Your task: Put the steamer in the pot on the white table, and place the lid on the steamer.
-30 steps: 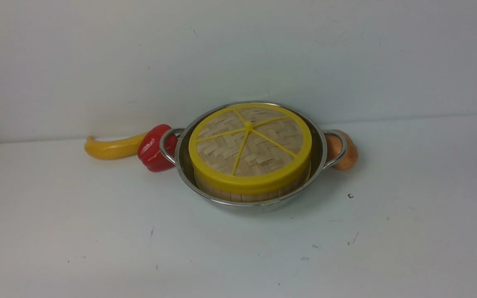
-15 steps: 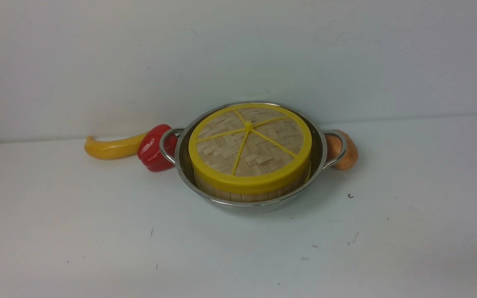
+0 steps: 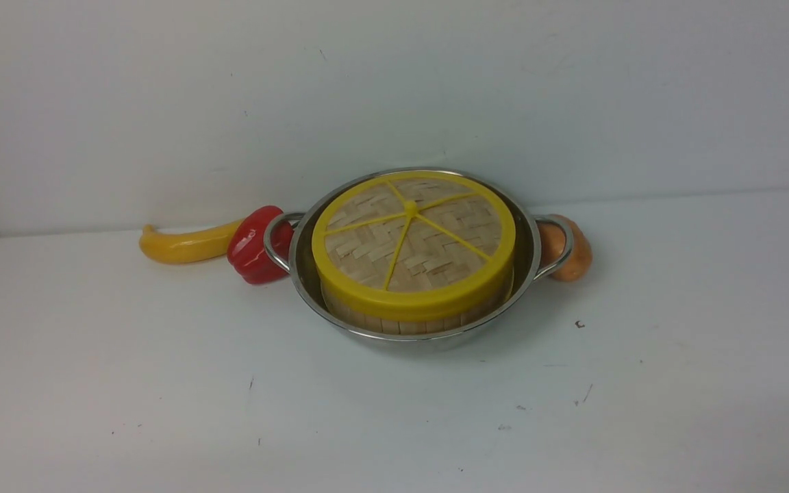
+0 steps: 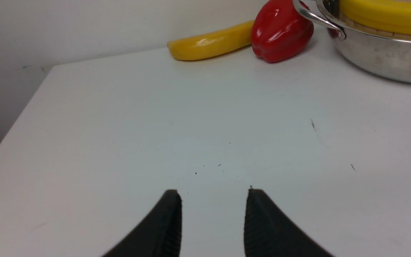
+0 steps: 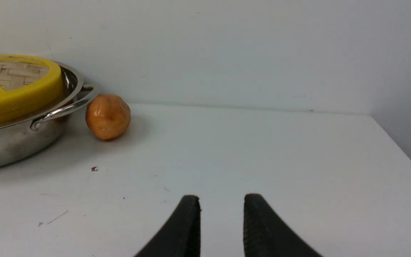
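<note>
the white worktop [image 3: 93,383] fills the lower two thirds of the front frame, and nothing on it has shifted over the last second. the pot [image 3: 414,335] sits at centre frame, a little above the middle, with the steamer [image 3: 408,324] inside it and the lid [image 3: 414,246] lying flat on the steamer's top, its rim level all round. to my eye that leaves the task done.

at the pot's left handle are a red pepper [image 3: 254,245] and a yellow banana-like piece [image 3: 185,245]; a small orange fruit [image 3: 576,257] is at the right handle.

the left gripper [image 4: 212,200] hangs low over bare worktop, well apart from the pot, jaws partly spread and empty. the right gripper [image 5: 222,205] is likewise empty over bare worktop, its jaws parted about as far; it has been opening over the last second, while coming down.
</note>
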